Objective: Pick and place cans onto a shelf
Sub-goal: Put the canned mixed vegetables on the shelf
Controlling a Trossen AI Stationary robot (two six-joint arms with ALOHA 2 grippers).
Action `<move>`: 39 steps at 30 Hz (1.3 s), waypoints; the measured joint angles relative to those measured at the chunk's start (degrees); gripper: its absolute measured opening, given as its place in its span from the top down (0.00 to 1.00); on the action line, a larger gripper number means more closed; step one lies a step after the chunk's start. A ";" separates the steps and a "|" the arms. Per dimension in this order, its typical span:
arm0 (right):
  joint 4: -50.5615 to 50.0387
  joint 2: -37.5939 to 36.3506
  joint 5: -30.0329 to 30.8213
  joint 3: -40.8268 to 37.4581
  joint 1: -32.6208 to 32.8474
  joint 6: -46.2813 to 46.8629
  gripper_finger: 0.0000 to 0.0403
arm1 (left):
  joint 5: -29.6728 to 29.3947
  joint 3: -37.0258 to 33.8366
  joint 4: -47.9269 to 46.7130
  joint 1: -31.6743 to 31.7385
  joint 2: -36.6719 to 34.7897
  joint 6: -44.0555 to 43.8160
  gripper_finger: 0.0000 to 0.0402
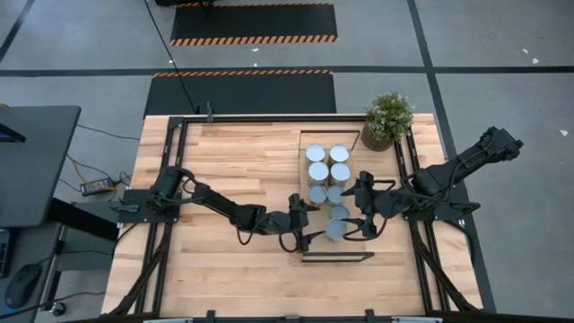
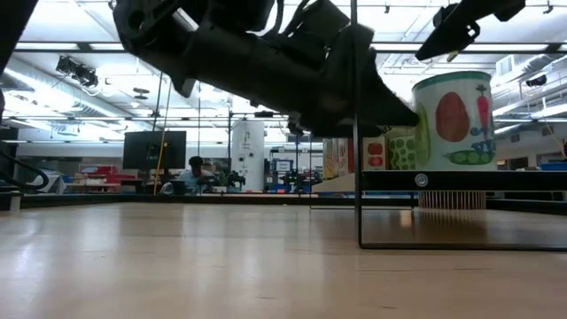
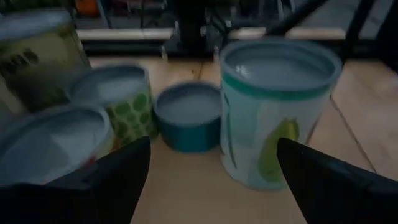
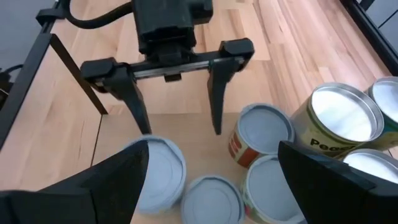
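Both grippers, left gripper (image 1: 313,222) and right gripper (image 1: 353,206), hang spread beside the cans (image 1: 326,170) at the shelf's (image 1: 303,152) near end, bare surface (image 1: 224,269) alongside.

The cans (image 1: 327,175) stand in two rows on the shelf (image 1: 305,144), which lies right of the table's (image 1: 224,161) middle (a potted plant (image 1: 387,119) sits just beyond its far right corner). The left gripper (image 1: 308,222) and right gripper (image 1: 357,211) flank the nearest cans.

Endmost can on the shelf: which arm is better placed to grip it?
Probably left: the left hand, open, sits off-centre of the endmost can but level with it; the right hand sits off-centre of it too, and higher.
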 joint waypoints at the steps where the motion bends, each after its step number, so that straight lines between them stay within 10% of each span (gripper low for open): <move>1: 0.17 -0.03 0.00 0.00 -0.08 -0.05 0.09 | -0.14 0.02 1.63 0.02 0.33 0.25 0.12; 39: -8.02 -2.79 -0.65 0.03 -0.22 8.99 0.09 | -1.72 0.04 12.35 -1.39 1.47 3.19 0.12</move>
